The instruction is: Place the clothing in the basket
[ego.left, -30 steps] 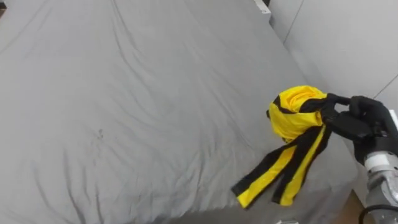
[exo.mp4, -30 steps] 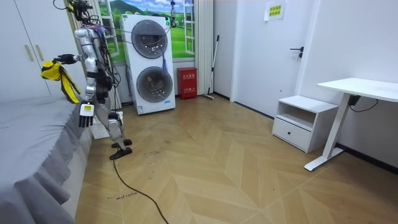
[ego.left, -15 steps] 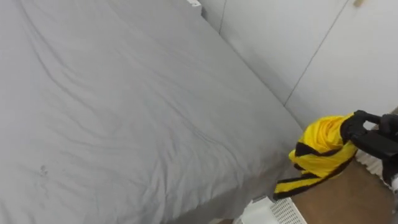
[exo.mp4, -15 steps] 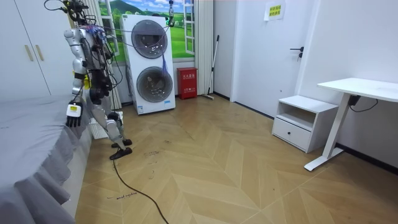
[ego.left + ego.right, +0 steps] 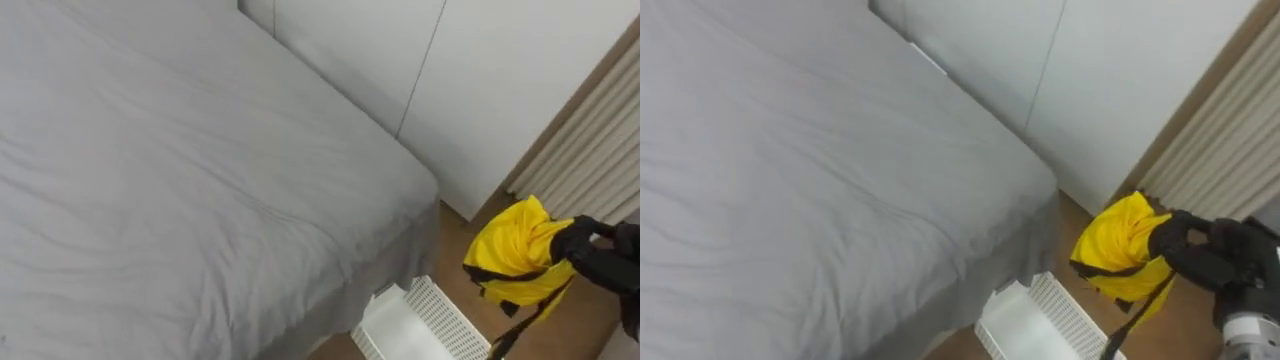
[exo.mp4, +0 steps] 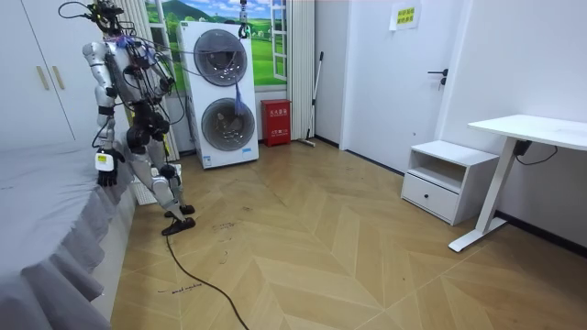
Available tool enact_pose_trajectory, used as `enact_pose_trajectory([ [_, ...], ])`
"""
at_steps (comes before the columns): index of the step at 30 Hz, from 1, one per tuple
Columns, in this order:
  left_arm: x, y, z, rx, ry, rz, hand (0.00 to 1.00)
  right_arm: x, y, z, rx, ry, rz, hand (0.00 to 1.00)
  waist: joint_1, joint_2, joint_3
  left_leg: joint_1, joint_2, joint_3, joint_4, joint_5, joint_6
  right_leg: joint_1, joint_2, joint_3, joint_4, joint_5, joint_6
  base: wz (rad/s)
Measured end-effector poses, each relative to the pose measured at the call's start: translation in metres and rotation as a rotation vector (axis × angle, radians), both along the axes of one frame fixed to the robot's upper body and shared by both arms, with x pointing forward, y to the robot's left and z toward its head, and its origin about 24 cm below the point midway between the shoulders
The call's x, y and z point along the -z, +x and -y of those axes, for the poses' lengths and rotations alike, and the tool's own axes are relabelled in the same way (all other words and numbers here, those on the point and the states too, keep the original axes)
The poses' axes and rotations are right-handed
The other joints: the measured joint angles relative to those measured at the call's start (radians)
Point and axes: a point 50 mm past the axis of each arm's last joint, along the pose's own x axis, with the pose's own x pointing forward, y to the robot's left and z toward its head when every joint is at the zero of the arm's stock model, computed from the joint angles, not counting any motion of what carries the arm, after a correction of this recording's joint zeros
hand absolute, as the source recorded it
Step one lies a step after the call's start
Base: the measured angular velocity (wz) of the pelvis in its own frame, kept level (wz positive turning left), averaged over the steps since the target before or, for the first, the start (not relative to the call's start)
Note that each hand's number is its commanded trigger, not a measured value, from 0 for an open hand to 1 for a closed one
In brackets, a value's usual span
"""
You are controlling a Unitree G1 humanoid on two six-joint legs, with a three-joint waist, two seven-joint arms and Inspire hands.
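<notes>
Grey bed (image 5: 180,200) in the foreground, with white wardrobe doors (image 5: 420,60) behind it and a pleated curtain (image 5: 590,140) at the right. Your robot stands at the bed's corner, with the stacked washing machines (image 6: 225,92) just past it. Right hand (image 5: 595,255): its fingers are curled round the bunched yellow-and-black garment (image 5: 510,250), held in the air just right of the white slatted basket (image 5: 420,325) on the floor. Left hand (image 6: 104,172): it hangs beside the mattress edge, and its fingers are open.

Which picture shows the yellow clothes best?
The right eye view: the yellow clothes and the right hand gripping them sit well inside it. The left eye view shows them nearer its edge; the room view is too far off.
</notes>
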Motion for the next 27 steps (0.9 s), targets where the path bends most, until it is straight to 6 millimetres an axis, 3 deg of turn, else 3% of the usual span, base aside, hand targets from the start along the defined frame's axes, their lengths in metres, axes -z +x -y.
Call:
enact_pose_trajectory([
  [5, 0.000, 0.014, 0.005, 0.041, -0.009, 0.013, 0.00, 0.025, 0.007, 0.006, 0.059, 0.064, -0.085, 1.00, -0.004, 0.041, 0.0015, -0.108, -0.002, -0.001, 0.023, -0.001, 0.003, -0.133, 0.003, 0.026, 0.072, 0.001, 0.004, -0.17],
  [12, -0.003, 0.035, 0.007, 0.067, -0.025, 0.085, 0.00, 0.035, 0.030, 0.007, 0.096, 0.105, -0.112, 1.00, 0.005, 0.080, 0.0067, -0.220, -0.004, -0.003, 0.038, 0.001, 0.008, -0.267, 0.003, 0.008, 0.129, 0.003, 0.007, 0.06],
  [14, -0.003, 0.039, 0.007, 0.079, -0.029, 0.096, 0.00, 0.038, 0.037, 0.008, 0.116, 0.112, -0.131, 1.00, 0.020, 0.095, 0.0047, -0.269, -0.006, -0.009, 0.042, 0.016, 0.029, -0.315, -0.003, -0.001, 0.131, 0.014, 0.010, 0.12],
  [15, -0.003, 0.040, 0.008, 0.085, -0.030, 0.099, 0.00, 0.038, 0.038, 0.009, 0.117, 0.110, -0.138, 0.77, 0.027, 0.098, 0.0044, -0.282, -0.006, -0.010, 0.045, 0.018, 0.032, -0.327, -0.004, -0.002, 0.132, 0.017, 0.010, 0.13],
  [16, -0.004, 0.041, 0.008, 0.096, -0.033, 0.099, 0.00, 0.040, 0.040, 0.008, 0.118, 0.112, -0.147, 0.22, 0.037, 0.105, 0.0036, -0.306, -0.006, -0.015, 0.053, 0.022, 0.034, -0.347, -0.006, -0.006, 0.136, 0.021, 0.010, 0.12],
  [17, -0.003, 0.041, 0.007, 0.098, -0.033, 0.095, 0.00, 0.042, 0.044, 0.004, 0.117, 0.117, -0.164, 0.00, 0.042, 0.106, 0.0041, -0.321, -0.007, -0.019, 0.058, 0.024, 0.035, -0.365, -0.008, -0.010, 0.146, 0.021, 0.010, 0.15],
  [27, -0.007, 0.063, 0.012, 0.157, -0.031, 0.135, 0.00, 0.067, 0.039, -0.004, 0.174, 0.229, -0.250, 0.00, 0.085, 0.106, 0.0083, -0.399, -0.023, -0.091, 0.057, 0.055, 0.044, -0.424, -0.047, -0.091, 0.167, 0.011, 0.004, 0.28],
])
